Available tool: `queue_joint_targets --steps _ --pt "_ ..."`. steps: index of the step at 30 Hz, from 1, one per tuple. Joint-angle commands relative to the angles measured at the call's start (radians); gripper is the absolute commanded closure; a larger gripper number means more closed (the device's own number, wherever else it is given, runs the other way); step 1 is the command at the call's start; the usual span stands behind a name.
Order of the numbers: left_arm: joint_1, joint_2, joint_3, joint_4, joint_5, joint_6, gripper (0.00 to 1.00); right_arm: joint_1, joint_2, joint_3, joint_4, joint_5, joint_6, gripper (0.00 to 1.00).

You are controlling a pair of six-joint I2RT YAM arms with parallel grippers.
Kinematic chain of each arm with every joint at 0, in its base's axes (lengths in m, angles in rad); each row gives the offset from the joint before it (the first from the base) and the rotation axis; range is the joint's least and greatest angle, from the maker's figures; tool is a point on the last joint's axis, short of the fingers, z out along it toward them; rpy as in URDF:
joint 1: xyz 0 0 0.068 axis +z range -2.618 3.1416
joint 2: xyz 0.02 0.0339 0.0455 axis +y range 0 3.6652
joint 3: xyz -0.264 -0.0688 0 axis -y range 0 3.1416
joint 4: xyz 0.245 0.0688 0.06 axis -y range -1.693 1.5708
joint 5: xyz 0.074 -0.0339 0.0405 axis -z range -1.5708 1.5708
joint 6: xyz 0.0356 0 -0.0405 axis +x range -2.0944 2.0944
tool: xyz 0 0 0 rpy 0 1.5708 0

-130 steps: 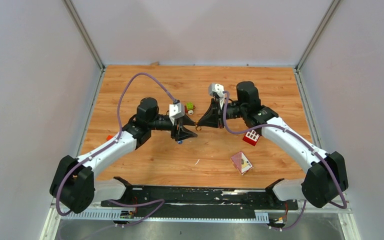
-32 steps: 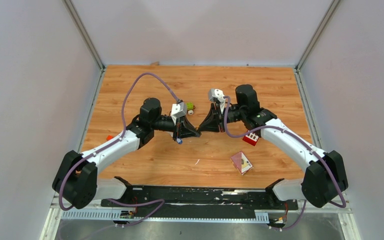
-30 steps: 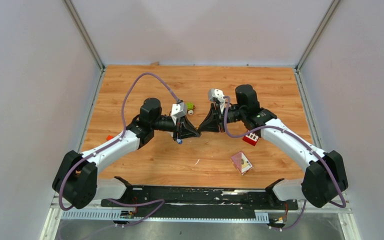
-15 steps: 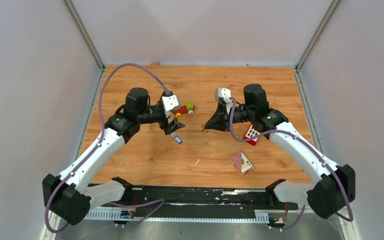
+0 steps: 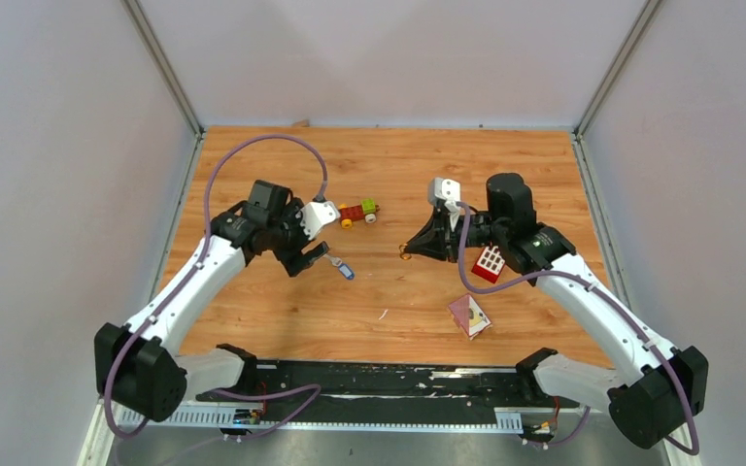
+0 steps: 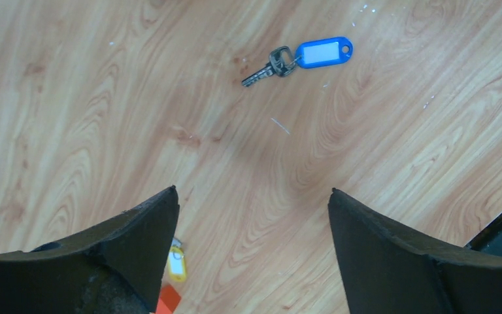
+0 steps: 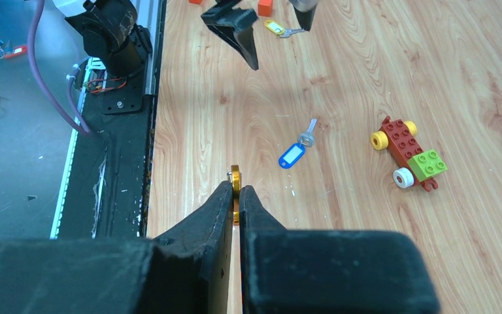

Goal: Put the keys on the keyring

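Right pincer (image 7: 236,190) pinching keyring (image 7: 235,174), blue key (image 7: 293,154) near toy car (image 7: 408,154), left pincer (image 6: 251,191) agape

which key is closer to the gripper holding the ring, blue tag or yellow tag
The blue-tagged key: it lies just ahead of the right gripper, which pinches the gold keyring. The yellow-tagged key lies much farther off, by the left gripper.
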Motion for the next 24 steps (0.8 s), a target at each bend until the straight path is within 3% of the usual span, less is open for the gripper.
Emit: queue_joint_targets --steps 1,6,10,14,20,24 --pt "-0.001 0.107 0.000 0.054 0.063 -0.011 0.17 -0.006 -0.032 -0.013 0.037 0.018 -0.024 1.00" --pt "-0.018 0.265 0.037 0.074 0.204 0.248 0.40 -0.023 -0.046 -0.028 0.037 0.022 -0.041 1.00" --pt "-0.043 0.343 0.057 0.071 0.249 0.534 0.41 -0.034 -0.050 -0.040 0.039 0.013 -0.050 1.00" --pt "-0.083 0.430 0.098 0.071 0.238 0.681 0.42 -0.040 -0.050 -0.043 0.038 0.008 -0.059 1.00" --pt "-0.131 0.572 0.201 -0.023 0.160 0.793 0.54 -0.040 -0.033 -0.045 0.032 0.007 -0.076 1.00" --pt "-0.136 0.617 0.228 -0.040 0.125 0.820 0.56 -0.044 -0.025 -0.043 0.028 0.009 -0.080 1.00"
